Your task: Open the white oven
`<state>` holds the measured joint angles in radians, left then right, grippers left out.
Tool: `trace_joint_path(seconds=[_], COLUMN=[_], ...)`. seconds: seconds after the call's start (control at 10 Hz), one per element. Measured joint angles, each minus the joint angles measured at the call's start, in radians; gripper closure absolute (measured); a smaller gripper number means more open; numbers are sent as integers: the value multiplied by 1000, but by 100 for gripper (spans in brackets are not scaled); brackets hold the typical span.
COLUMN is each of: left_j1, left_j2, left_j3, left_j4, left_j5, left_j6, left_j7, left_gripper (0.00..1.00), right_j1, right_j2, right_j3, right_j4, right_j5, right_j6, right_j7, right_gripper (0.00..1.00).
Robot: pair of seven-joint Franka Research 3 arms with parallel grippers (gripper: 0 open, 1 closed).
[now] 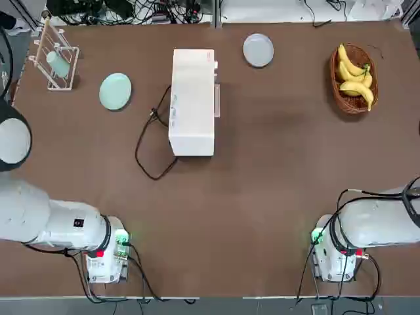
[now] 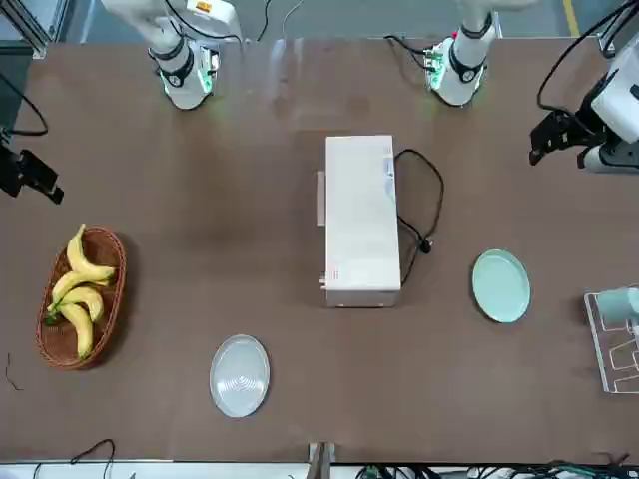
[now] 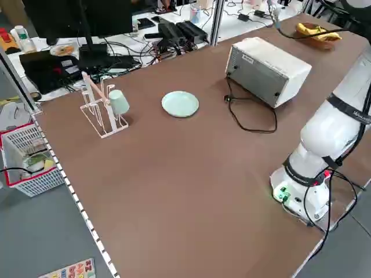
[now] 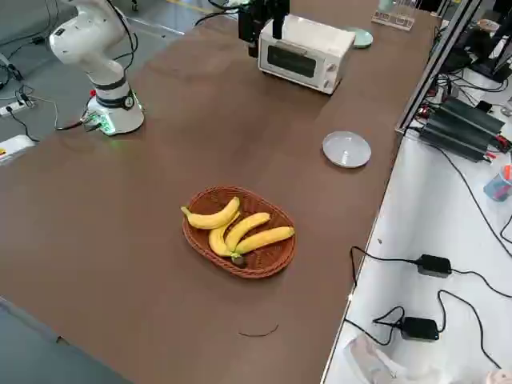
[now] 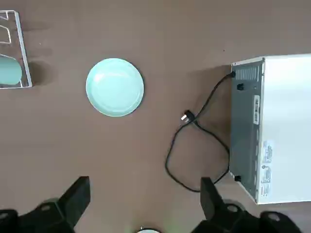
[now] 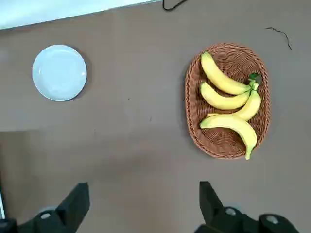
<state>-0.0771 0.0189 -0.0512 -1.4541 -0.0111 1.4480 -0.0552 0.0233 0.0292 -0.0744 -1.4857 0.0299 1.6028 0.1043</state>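
The fingers of the left gripper [image 5: 145, 180] are held apart with nothing between them; it is raised over the left side of the table [image 1: 262, 216]. The fingers of the right gripper [image 6: 145, 185] are also parted and empty, above the right side. Neither is in contact with the oven [image 1: 191, 105], which is set near the middle, toward the far side, its door [image 4: 291, 62] facing right and its cord [image 1: 139, 147] looped on the left.

The door is seen closed, its handle [image 1: 217, 100] untouched. None of the opening appears done: the handle is still to be reached, grasped and pulled, a job probably better suited to the right gripper.

Farther out, a green plate [image 1: 115, 91] and a rack [image 1: 64, 62] are placed to the left; a white plate [image 1: 258, 50] and a basket [image 1: 336, 98] of bananas [image 1: 357, 90] are placed far right.
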Motion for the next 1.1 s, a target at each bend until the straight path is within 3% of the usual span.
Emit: trace_joint_path(seconds=[0.6,0.8,1.1], left_j1=[-15,-24,-34], left_j2=[10,35,77], left_j3=[-20,-94,-216], left_j4=[-8,-25,-136], left_j5=[-1,-1,-1], left_j6=[-1,28,194], left_j7=[-38,-197,-392], left_gripper=[0,3,14], right_j1=[-3,-5,-9], right_j2=[0,0,0], right_j3=[0,0,0], right_j4=[5,5,7], right_j5=[0,0,0], right_j6=[0,0,0], right_j7=[0,0,0], right_gripper=[0,0,0])
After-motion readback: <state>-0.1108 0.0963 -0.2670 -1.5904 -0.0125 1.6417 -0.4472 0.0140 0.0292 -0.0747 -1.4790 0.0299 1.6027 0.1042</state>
